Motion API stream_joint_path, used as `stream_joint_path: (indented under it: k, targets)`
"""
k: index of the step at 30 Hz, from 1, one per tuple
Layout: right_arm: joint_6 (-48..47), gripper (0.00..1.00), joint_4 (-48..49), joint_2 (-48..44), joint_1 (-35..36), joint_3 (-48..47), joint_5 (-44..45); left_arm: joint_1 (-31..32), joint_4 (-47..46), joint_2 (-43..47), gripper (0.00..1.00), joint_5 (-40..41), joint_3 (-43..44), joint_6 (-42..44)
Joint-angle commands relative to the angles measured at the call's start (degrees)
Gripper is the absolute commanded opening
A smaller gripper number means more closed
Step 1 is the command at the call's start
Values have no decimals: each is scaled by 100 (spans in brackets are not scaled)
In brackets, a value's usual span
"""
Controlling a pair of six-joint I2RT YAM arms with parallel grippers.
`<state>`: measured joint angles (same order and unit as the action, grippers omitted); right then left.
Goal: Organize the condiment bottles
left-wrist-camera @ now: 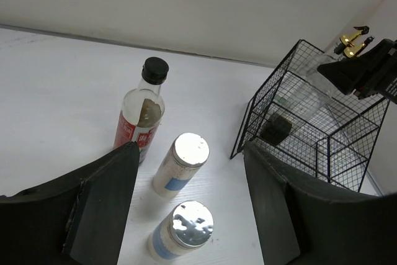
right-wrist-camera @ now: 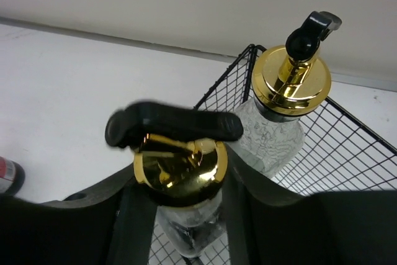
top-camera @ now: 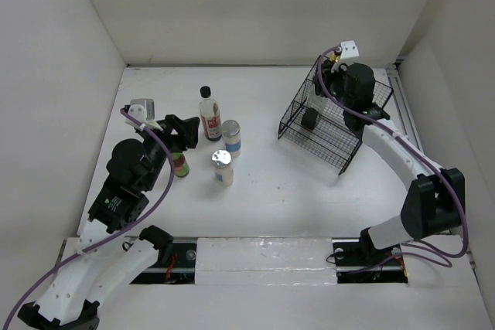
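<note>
My right gripper (right-wrist-camera: 180,212) is opening around the neck of a clear bottle with a gold pourer (right-wrist-camera: 180,166), in the black wire basket (top-camera: 340,143). A second clear gold-pourer bottle (right-wrist-camera: 290,79) stands in the basket just behind it. On the table stand a black-capped, red-labelled bottle (top-camera: 209,113) (left-wrist-camera: 141,116) and two silver-lidded jars (left-wrist-camera: 183,164) (left-wrist-camera: 185,231). My left gripper (left-wrist-camera: 190,148) (top-camera: 186,126) is open and empty, aimed at them from the left. A small green-capped bottle (top-camera: 180,165) stands close beside the left wrist.
The wire basket (left-wrist-camera: 310,134) sits at the back right. White walls close the table at the back and both sides. The two jars (top-camera: 230,137) (top-camera: 223,168) stand close together mid-table.
</note>
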<state>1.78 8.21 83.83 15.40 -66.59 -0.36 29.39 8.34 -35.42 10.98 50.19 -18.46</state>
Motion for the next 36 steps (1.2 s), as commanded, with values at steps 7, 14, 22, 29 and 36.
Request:
stream_joint_path:
  k: [7,14,22,29,36]
  targets:
    - [279,71,358,-341,148,-626,-78,-12,-289,53,65,-52,-18,62]
    - [51,77,76,-535,148,-1294,-78,-12,-289,53,68,-52,-18,62]
    - [-11,79,-170,-640,323,-1480,-245,-12,-289,53,68,-52,-18,62]
    - [-117,50,-364,-412,560,-1734,-701,-12,-289,105,68,0,-18,62]
    - [-169,17,-416,414,1439,-1919,-1230,-12,-123,105,68,641,96,-114]
